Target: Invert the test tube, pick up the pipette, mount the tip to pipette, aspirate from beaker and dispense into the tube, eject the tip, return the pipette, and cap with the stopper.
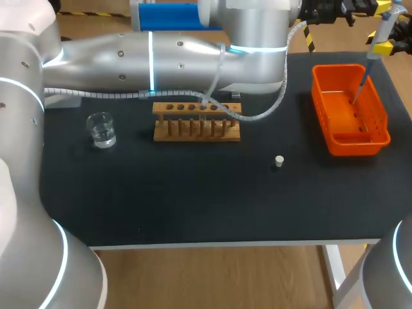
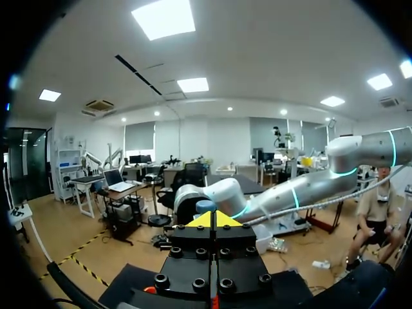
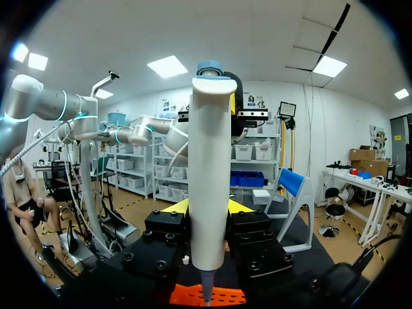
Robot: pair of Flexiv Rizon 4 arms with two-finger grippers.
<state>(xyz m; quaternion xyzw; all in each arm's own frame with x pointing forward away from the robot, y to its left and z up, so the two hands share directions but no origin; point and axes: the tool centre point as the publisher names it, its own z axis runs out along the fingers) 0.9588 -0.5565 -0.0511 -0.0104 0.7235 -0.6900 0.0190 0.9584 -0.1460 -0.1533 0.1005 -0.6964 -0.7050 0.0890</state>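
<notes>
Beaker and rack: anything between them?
No. In the head view only bare black mat separates the beaker and the wooden rack.

Head view: bright, even light from above. The matte black tabletop [image 1: 193, 199] takes it flat, and shadows barely show on it. Glare: pale washed-out patches on the left arm [image 1: 129, 55] casing, where the ring lights glow, and small glints in the beaker [image 1: 102, 131].

Wrist views: ceiling panels [image 2: 164, 18] are blown out to plain white. Straight lines bow toward the edges, and the light falls off to dark at the rim. The pipette [image 3: 209, 167] stands very close to the lens, evenly lit, with soft shading along its edges.
</notes>
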